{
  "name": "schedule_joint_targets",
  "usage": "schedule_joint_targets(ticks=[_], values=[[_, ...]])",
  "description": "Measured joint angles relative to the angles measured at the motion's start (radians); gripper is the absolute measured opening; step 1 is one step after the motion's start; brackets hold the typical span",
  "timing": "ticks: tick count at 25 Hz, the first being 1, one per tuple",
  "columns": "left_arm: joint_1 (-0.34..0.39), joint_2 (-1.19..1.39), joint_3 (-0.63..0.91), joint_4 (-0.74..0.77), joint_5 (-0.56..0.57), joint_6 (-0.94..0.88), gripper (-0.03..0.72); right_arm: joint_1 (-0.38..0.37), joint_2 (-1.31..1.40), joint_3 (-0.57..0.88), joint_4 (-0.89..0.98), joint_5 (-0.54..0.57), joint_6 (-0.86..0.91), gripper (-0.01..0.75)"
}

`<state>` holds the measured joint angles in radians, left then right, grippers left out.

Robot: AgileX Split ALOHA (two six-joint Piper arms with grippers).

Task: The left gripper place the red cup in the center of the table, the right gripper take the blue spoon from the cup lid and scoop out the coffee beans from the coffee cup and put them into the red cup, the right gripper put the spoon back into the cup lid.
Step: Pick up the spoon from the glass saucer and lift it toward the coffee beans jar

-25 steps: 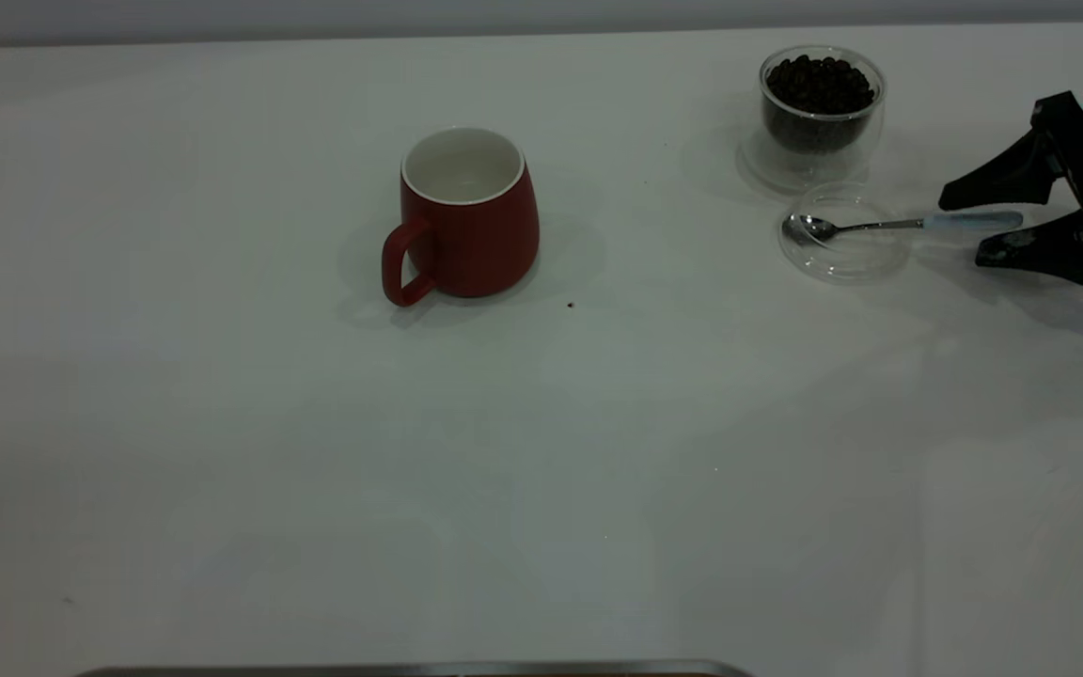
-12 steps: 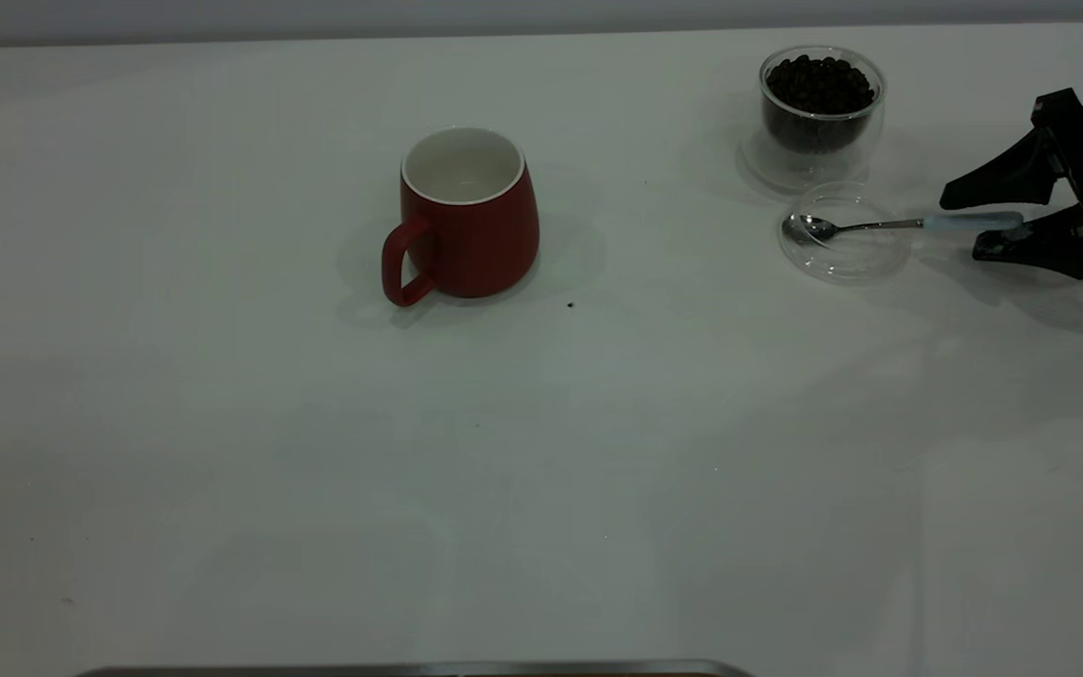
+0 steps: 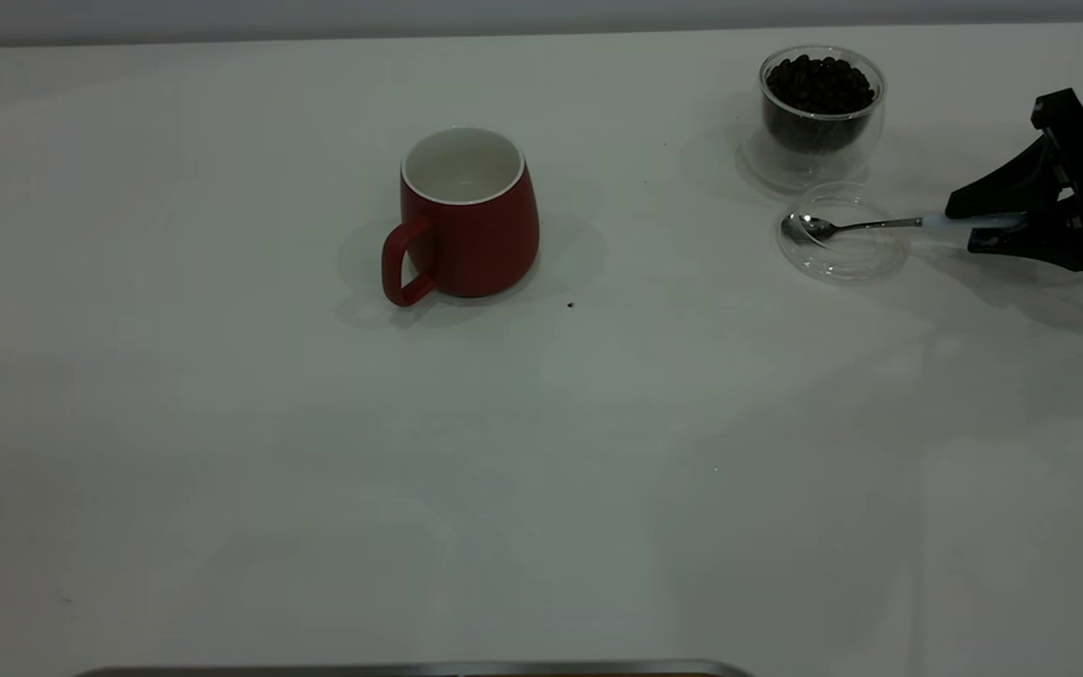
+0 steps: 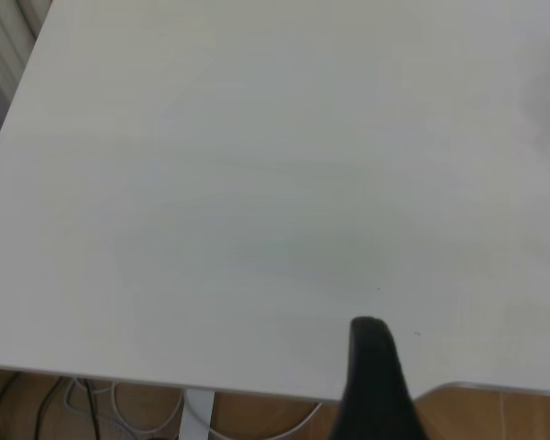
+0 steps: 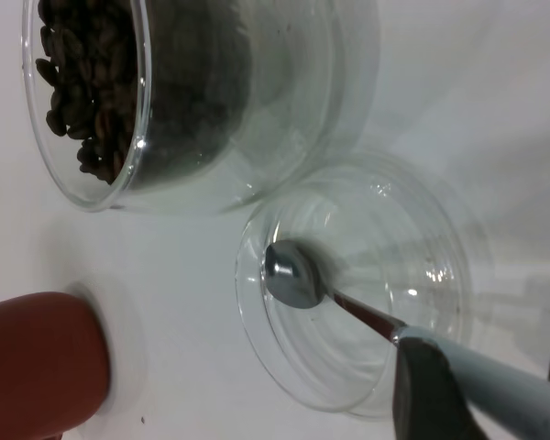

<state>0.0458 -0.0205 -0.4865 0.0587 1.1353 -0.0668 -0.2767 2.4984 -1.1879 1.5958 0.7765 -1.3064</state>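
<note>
The red cup (image 3: 471, 226) stands upright and empty near the table's middle, its handle toward the front left; its side also shows in the right wrist view (image 5: 37, 357). A glass coffee cup (image 3: 821, 103) (image 5: 165, 101) full of beans stands at the far right. Just in front of it lies the clear cup lid (image 3: 842, 235) (image 5: 357, 275). The blue spoon (image 3: 866, 226) (image 5: 293, 275) rests with its bowl in the lid. My right gripper (image 3: 974, 224) (image 5: 490, 380) is about half open around the spoon's pale blue handle. My left gripper (image 4: 385, 385) is parked over the table's edge, outside the exterior view.
A small dark speck (image 3: 570, 305) lies on the white table (image 3: 541, 451) in front of the red cup. A metal strip (image 3: 410, 669) runs along the front edge. Beyond the table edge (image 4: 165, 390) in the left wrist view are a wooden floor and cables.
My right gripper's jaws have come together from wide apart to about half open around the spoon's handle. The spoon, lid and both cups have not moved.
</note>
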Motion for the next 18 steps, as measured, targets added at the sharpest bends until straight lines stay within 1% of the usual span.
schedule_joint_targets(ticks=[3, 6, 11, 18], values=[[0.0, 0.0, 0.0, 0.0, 0.0, 0.0, 0.587, 0.0, 0.0, 0.0, -0.002, 0.0, 0.0, 0.302], [0.0, 0.0, 0.0, 0.0, 0.0, 0.0, 0.587, 0.0, 0.0, 0.0, -0.007, 0.004, 0.0, 0.242], [0.0, 0.0, 0.0, 0.0, 0.0, 0.0, 0.587, 0.0, -0.002, 0.0, -0.017, 0.063, 0.001, 0.132], [0.0, 0.0, 0.0, 0.0, 0.0, 0.0, 0.587, 0.0, -0.05, 0.0, -0.11, 0.064, 0.022, 0.115]])
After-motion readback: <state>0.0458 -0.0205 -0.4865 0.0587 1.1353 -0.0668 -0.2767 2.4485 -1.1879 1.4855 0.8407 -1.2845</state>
